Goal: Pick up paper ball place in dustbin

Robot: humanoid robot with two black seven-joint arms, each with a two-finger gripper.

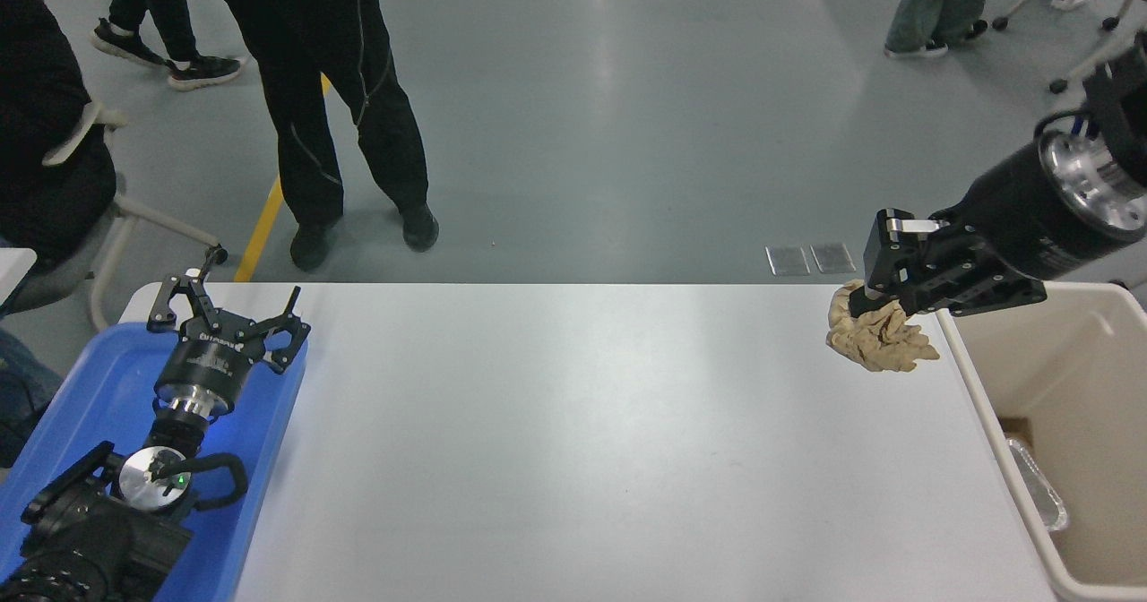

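While clamping paper ball point(880, 337), right end effector point(867, 302) hangs beside dustbin point(966, 371) rim.

Dustbin point(972, 378) cut off at right and bottom edges; contents at its floor too small to identify. Right gripper point(867, 302) fingertips buried in paper ball point(883, 338). People point(349, 91) cropped at top.
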